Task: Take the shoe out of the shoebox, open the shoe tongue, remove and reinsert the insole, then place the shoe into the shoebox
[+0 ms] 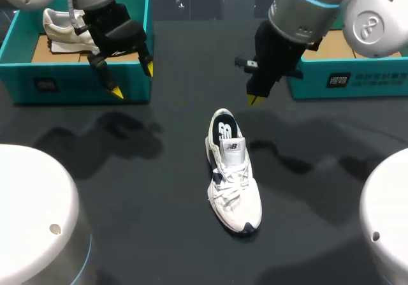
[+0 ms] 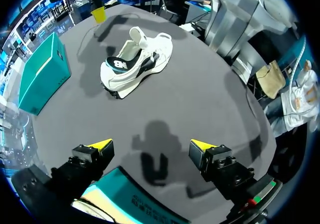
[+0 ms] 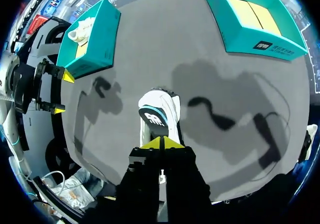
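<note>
Shoe (image 1: 233, 180) out of shoebox (image 1: 357, 84) on table (image 1: 146, 196), insole (image 1: 224, 131) seated, tongue work unclear, reboxing outstanding; left gripper (image 1: 132, 81) spread, empty; right gripper (image 1: 255, 99) tips together above heel.

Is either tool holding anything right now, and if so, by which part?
Nothing is held. The left tool is open and empty; the right tool is shut on nothing, apart from the shoe.

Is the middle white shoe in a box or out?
Out: the white laced sneaker stands on the black table, apart from both teal shoeboxes.
</note>
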`<action>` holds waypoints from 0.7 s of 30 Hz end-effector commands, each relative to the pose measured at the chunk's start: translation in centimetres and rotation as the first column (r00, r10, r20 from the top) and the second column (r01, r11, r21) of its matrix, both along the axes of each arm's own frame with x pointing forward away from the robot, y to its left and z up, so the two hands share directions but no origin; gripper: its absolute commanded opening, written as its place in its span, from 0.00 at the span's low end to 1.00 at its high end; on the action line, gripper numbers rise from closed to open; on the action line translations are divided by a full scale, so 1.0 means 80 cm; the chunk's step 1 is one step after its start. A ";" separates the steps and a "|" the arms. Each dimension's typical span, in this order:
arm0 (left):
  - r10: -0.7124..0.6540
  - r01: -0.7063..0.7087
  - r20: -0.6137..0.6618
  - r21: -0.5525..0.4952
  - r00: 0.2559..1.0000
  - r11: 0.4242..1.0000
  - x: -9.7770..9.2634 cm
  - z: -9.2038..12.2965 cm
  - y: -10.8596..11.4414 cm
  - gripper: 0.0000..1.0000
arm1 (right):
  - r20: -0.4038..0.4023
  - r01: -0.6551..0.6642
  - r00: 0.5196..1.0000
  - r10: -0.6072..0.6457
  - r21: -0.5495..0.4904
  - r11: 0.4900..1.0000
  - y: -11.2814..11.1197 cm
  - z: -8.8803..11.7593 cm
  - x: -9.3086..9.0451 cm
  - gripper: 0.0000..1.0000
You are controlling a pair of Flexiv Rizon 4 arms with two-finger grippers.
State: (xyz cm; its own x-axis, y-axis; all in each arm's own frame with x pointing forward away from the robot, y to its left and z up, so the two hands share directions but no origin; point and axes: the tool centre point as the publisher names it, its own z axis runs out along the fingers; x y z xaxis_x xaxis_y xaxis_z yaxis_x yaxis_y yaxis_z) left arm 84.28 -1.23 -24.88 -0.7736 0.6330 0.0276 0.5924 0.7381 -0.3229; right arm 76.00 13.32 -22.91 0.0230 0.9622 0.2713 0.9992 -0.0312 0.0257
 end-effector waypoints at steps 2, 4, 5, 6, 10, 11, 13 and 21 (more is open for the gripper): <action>-0.007 0.007 0.007 0.007 1.000 1.000 0.010 0.005 0.016 1.00 | 0.057 0.004 0.998 0.002 -0.108 0.994 0.029 -0.019 -0.013 0.00; -0.017 0.017 0.020 0.021 1.000 1.000 0.015 0.006 0.022 1.00 | 0.059 0.001 0.998 0.005 -0.114 0.994 0.033 -0.027 -0.013 0.00; -0.031 0.030 0.034 0.026 0.999 0.999 0.016 0.006 0.026 1.00 | 0.064 -0.014 0.998 0.022 -0.116 0.993 0.035 -0.032 -0.013 0.00; -0.049 0.047 0.041 0.027 0.998 0.999 0.016 0.007 0.030 1.00 | 0.062 -0.009 0.998 0.017 -0.133 0.991 0.037 -0.036 -0.013 0.00; -0.097 0.095 0.057 0.032 0.994 0.995 0.019 0.010 0.040 1.00 | 0.119 -0.014 0.992 0.033 -0.160 0.987 0.041 -0.042 -0.016 0.00; -0.097 0.095 0.057 0.032 0.994 0.995 0.019 0.010 0.040 1.00 | 0.119 -0.014 0.992 0.033 -0.160 0.987 0.041 -0.042 -0.016 0.00; -0.097 0.095 0.057 0.032 0.994 0.995 0.019 0.010 0.040 1.00 | 0.119 -0.014 0.992 0.033 -0.160 0.987 0.041 -0.042 -0.016 0.00; -0.097 0.095 0.057 0.032 0.994 0.995 0.019 0.010 0.040 1.00 | 0.119 -0.014 0.992 0.033 -0.160 0.987 0.041 -0.042 -0.016 0.00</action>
State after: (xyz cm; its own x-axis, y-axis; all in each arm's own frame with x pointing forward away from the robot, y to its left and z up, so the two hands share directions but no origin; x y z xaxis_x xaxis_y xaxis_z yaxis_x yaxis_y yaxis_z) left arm 85.96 1.89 -24.06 -0.7104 0.7038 0.0056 0.6771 0.6856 -0.2672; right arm 74.81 16.65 -26.25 -0.0246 0.9934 0.1118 0.9890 0.0079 0.1474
